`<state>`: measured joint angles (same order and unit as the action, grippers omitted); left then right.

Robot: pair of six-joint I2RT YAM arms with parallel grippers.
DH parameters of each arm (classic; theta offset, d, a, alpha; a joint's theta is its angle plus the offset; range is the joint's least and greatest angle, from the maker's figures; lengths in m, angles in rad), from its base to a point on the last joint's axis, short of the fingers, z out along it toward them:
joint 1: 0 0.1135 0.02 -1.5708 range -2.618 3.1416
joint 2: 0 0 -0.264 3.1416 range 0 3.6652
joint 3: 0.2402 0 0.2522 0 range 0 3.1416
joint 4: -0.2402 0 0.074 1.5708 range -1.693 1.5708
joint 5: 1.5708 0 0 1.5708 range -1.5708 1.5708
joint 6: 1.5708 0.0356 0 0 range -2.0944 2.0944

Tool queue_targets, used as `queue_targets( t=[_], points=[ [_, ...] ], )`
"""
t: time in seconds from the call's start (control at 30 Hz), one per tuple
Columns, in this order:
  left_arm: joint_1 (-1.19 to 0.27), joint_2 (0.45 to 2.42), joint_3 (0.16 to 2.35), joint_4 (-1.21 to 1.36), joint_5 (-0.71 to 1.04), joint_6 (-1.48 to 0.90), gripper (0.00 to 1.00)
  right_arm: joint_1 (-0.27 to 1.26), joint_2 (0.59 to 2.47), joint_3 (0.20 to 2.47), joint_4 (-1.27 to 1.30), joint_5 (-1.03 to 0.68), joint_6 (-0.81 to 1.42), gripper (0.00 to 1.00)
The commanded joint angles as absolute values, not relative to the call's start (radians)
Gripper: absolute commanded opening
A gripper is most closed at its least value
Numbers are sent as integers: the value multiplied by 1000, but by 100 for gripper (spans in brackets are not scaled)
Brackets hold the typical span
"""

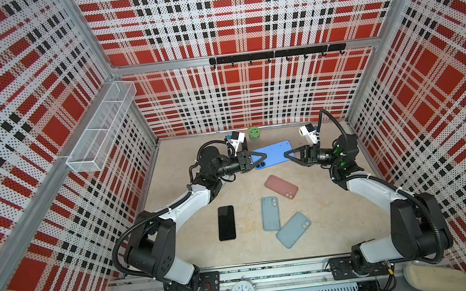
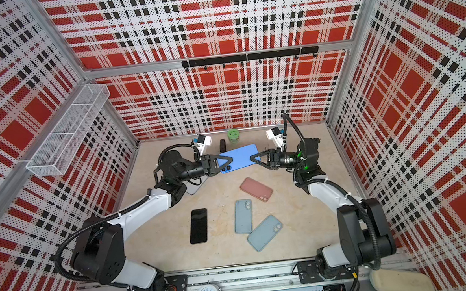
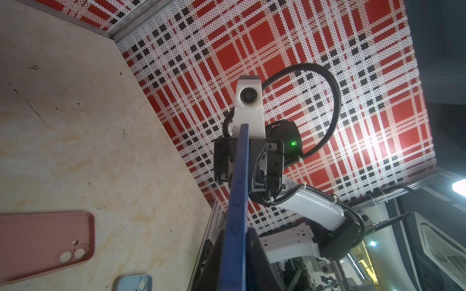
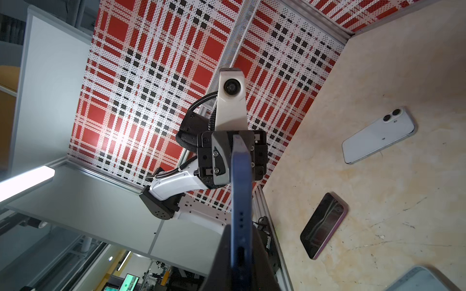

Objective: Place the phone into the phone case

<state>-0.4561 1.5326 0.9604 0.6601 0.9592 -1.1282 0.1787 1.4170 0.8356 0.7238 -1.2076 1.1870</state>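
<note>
Two risks stood out, by my reading. On the left, the left gripper [image 1: 260,156] had its black fingers only on the camera end of the bright blue flat rectangular slab [image 1: 274,153]. So shallow a bite on a smooth face could let that end slide out. On the right, the right gripper [image 1: 290,155] bit the opposite short end just as shallowly. Any pull or twist between the arms could therefore bend the slab or drop it onto the beige stone-look tabletop [image 1: 336,215]. Whether the slab was a bare phone or one already cased I could not tell; seen edge-on, it showed button bumps in the left wrist view and small holes in the right wrist view.

Both tools were pressed together on the slab, one finger above and one below. They held it broad side up in the air over the back of the table. Nearer the front, from left to right, lay a glossy black phone [image 1: 226,223], a pale blue straight-lying case [image 1: 270,213], a dusty pink case [image 1: 281,186] and a pale blue askew case [image 1: 293,230], all well apart from the grippers.
</note>
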Motion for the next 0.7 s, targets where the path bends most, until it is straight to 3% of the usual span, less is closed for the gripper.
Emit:
queue_targets(
  t=[0.0,0.1,0.23,0.33,0.43,0.53,0.67],
  points=[
    [-464,1527,984,702,988,-1130,5,175,1375,865,566,-1189,1047,0],
    [-463,1521,987,682,986,-1116,0,175,1350,881,447,-1174,959,4],
    [-462,1509,999,614,985,-1061,0,175,1316,918,264,-1127,831,45],
    [-456,1494,1020,531,979,-988,0,171,1288,967,86,-1057,720,64],
    [-435,1472,1048,441,951,-902,0,163,1259,1027,-104,-952,625,71],
    [-403,1450,1081,358,917,-801,0,147,1226,1070,-232,-848,595,72],
    [-402,1414,1208,2,733,-425,0,127,1192,1122,-394,-697,563,72]
  ],
)
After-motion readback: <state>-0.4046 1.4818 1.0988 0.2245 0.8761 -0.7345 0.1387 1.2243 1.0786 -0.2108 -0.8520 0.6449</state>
